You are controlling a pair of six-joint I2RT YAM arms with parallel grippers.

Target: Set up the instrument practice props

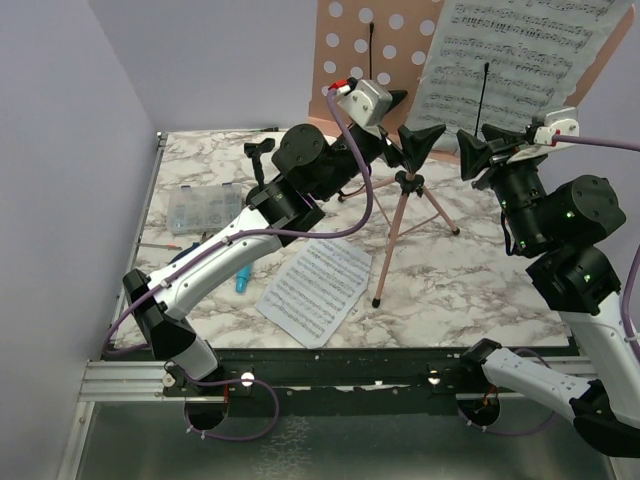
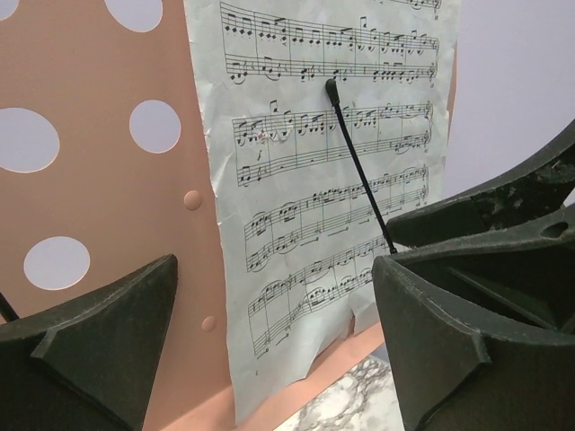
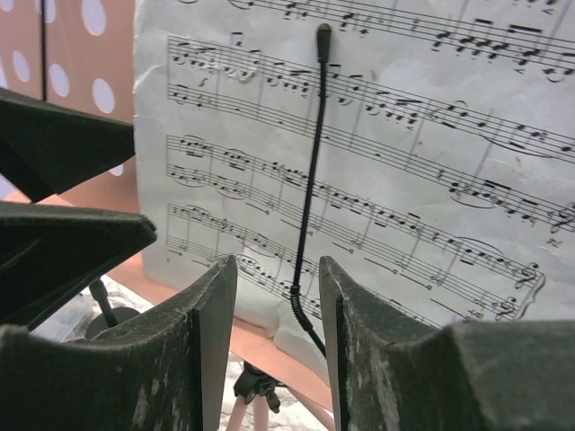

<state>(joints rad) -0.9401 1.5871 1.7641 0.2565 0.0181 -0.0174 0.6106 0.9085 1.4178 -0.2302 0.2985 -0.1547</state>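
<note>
The pink music stand (image 1: 346, 35) fills the top centre of the overhead view, upright on its tripod legs (image 1: 395, 240). I judge it the thing most at risk: both grippers hover close to its lower lip, so a push there could tip it over. One sheet-music page (image 1: 520, 60) sits on the panel at upper right, behind a black wire clip (image 3: 310, 171). A tug on that wire, or a finger catching the page's curled lower edge, could tear it or slide it off. The left gripper (image 1: 412, 122), just left of the page, is spread wide and holds nothing. The right gripper (image 1: 484, 145) is parted by a narrow gap; the wire's foot shows in it, not pinched. Counted:
- one stand
- two pages, the second page (image 1: 315, 290) flat at lower centre
- two wire clips, the other clip (image 1: 371, 45) at the top
- one clear box (image 1: 200, 205)
- one black mic stand (image 1: 260, 152), upper left
- one blue microphone (image 1: 243, 281), half under the left arm
</note>
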